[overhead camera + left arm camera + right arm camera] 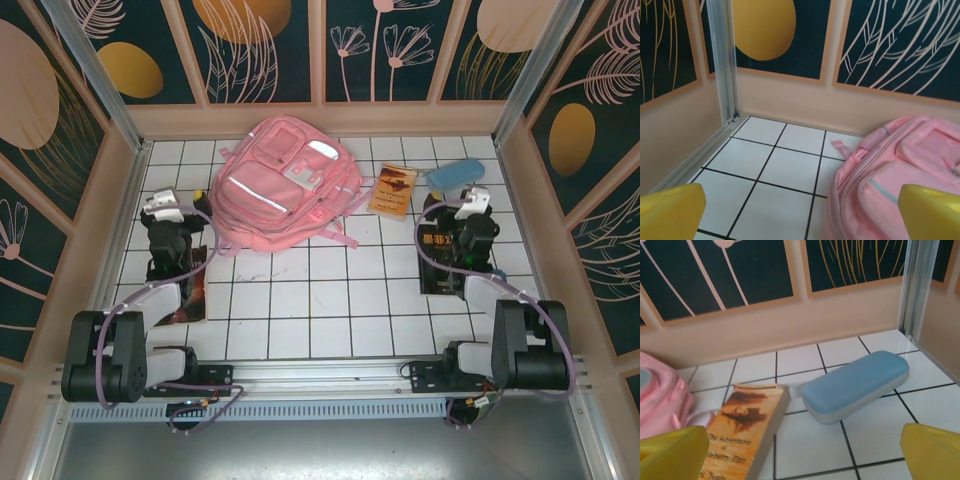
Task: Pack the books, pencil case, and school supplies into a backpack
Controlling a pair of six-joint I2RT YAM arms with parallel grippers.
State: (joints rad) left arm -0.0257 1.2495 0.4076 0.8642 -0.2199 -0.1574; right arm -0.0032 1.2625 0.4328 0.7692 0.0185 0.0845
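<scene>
While our left hand (801, 211) and right hand (802, 451) hang wide open and empty, nothing's packed — backpack (285, 185) far-centre, orange book (392, 190) and pencil case (458, 172) just right of it. Next, we reckon: unzip the backpack.

Top view: high above and behind the arm bases, looking down on the whole tiled table (310, 300).
Left wrist view: low and close, facing the far left corner; shares the backpack (890, 175) with the top view.
Right wrist view: low and close, facing the far right corner; shares the orange book (742, 435) and pencil case (855, 385) with the top view.
</scene>
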